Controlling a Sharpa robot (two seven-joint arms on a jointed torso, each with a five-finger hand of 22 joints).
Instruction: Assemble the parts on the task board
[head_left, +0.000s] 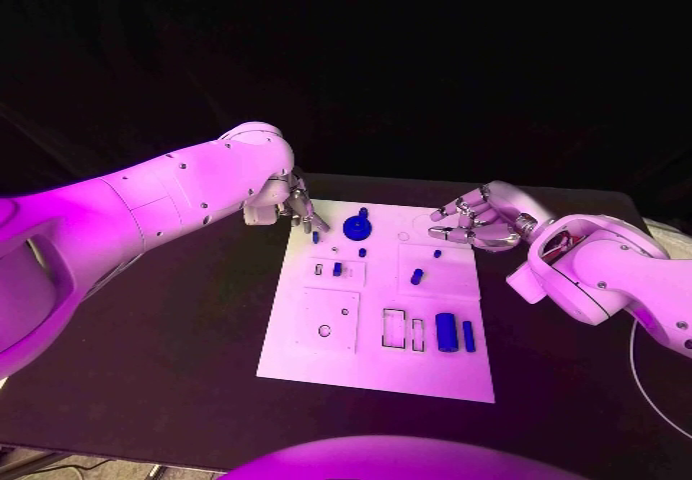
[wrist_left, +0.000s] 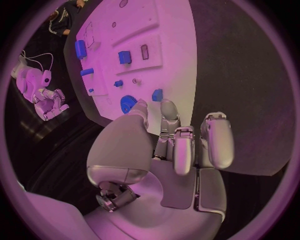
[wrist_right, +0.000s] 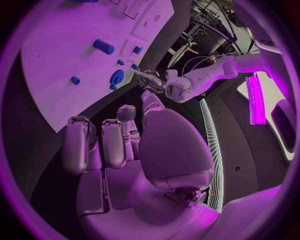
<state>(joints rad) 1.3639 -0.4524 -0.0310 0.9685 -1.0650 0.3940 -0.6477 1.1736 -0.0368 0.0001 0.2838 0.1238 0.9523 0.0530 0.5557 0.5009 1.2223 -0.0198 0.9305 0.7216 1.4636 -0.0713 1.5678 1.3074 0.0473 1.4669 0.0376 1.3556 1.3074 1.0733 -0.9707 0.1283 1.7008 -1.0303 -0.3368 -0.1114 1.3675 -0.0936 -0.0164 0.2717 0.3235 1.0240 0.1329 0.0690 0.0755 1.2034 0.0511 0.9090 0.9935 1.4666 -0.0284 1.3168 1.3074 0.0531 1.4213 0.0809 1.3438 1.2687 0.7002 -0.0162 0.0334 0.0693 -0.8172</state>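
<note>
robotics lab, black table (head_left: 173, 330), white task board (head_left: 378, 340), dark surroundings

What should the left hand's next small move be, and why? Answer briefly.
Probably lower the left hand onto the small blue part at the task board's far left corner. Its fingers hang just above that part, holding nothing, while the right hand waits off the board's far right corner.

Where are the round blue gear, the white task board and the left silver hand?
Round blue gear (head_left: 358, 227), head view, its middle.
White task board (head_left: 325, 358), head view, bare near corner.
Left silver hand (head_left: 299, 212), head view, its fingers.
</note>
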